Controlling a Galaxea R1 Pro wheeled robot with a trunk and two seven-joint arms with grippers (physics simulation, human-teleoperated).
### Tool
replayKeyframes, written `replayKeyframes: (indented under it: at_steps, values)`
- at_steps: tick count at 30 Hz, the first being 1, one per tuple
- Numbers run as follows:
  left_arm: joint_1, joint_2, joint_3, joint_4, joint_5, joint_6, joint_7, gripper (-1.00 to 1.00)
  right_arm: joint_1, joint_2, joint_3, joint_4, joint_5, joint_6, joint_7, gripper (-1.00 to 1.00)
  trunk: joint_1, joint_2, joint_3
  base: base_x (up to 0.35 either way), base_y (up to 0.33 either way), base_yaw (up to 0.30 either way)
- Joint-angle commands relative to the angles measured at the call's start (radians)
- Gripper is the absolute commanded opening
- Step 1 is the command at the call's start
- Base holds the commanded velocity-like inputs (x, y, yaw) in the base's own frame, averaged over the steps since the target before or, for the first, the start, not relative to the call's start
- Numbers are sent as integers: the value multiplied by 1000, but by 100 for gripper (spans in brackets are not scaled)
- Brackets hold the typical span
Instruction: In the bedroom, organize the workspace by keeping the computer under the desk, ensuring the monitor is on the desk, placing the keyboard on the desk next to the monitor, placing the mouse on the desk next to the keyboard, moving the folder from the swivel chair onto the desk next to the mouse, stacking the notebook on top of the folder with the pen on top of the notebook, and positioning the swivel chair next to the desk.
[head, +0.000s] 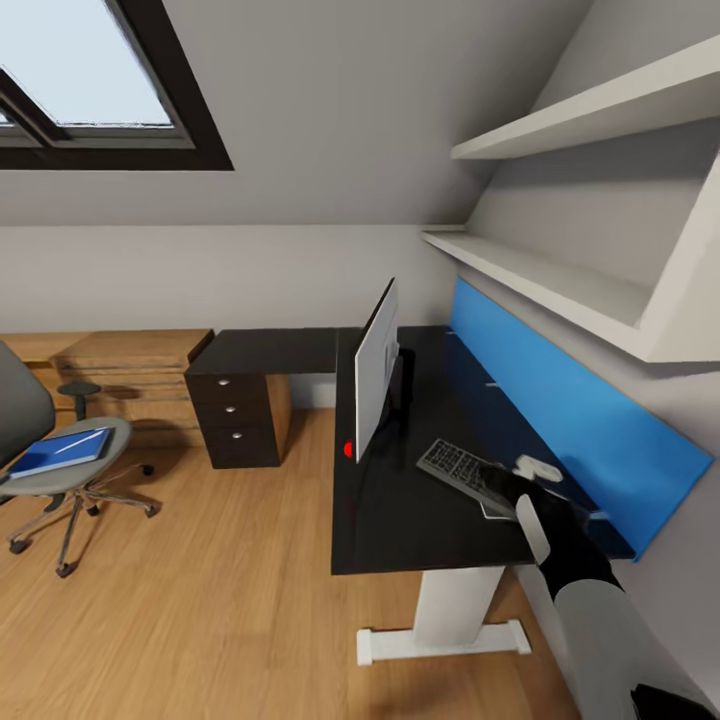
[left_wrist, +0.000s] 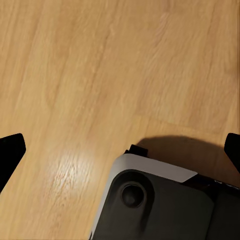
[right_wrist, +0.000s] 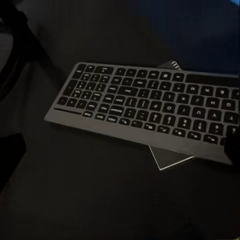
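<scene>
- Right arm (head: 565, 545) nearest in the head view, stretched out over the near right end of the desk (head: 400, 520), right gripper (right_wrist: 120, 150) hovering just above the keyboard (head: 468, 472).
- Keyboard flat on the black top, right of the monitor (head: 376, 368), long axis slanting from near the monitor toward the near right corner; resting on top of the notebook (right_wrist: 170, 159), one pale corner poking out from under its near edge.
- Right jaws spread wide, dark tips at either edge of the wrist view, nothing between them, keyboard straight ahead.
- Left gripper (left_wrist: 120, 150) parted too, pointed down at bare wood floor (left_wrist: 100, 75), well away from the desk.
- Likely call: right arm far nearer, a grasp across the keyboard's short width.
- Further out: folder (head: 60, 452) with the pen (head: 84, 441) on the swivel chair (head: 60, 470), far left.
</scene>
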Motion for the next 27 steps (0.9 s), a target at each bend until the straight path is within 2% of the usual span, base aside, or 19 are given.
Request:
replayKeyframes:
  at_steps: [1,8,10,15,16,17,20,22,27]
  values:
    - [-1,0,-9,0,8,-3,6,100,-1,0,1,-1,-10,3,-4,100,1,-1,-2,320,0,0]
    - [-1,1,-7,0,10,-3,7,100,0,-1,6,8,7,-31,10,100,1,-1,-2,320,0,0]
    - [-1,3,-7,0,10,-3,7,100,-1,-2,30,55,47,-70,6,100,1,-1,-2,321,0,0]
    - [-1,3,-6,0,10,-3,7,100,-8,-5,49,143,95,-134,3,100,1,-1,-2,321,0,0]
    - [-1,3,-6,0,10,-3,7,100,-37,-5,52,208,137,-188,2,100,1,-1,-2,283,0,0]
    - [-1,3,-6,0,10,-3,7,100,-61,-5,53,251,161,-207,2,100,1,-1,-2,260,0,0]
    - [-1,4,-6,0,10,-3,7,100,-105,-8,53,345,195,-246,2,100,1,-1,-2,242,0,0]
    - [-1,4,-6,0,10,-3,7,100,-123,-8,54,400,207,-276,1,100,1,-1,-2,228,0,0]
    - [-1,4,-6,0,9,-4,9,100,-140,-10,52,453,217,-307,-1,100,1,-1,-2,274,0,0]
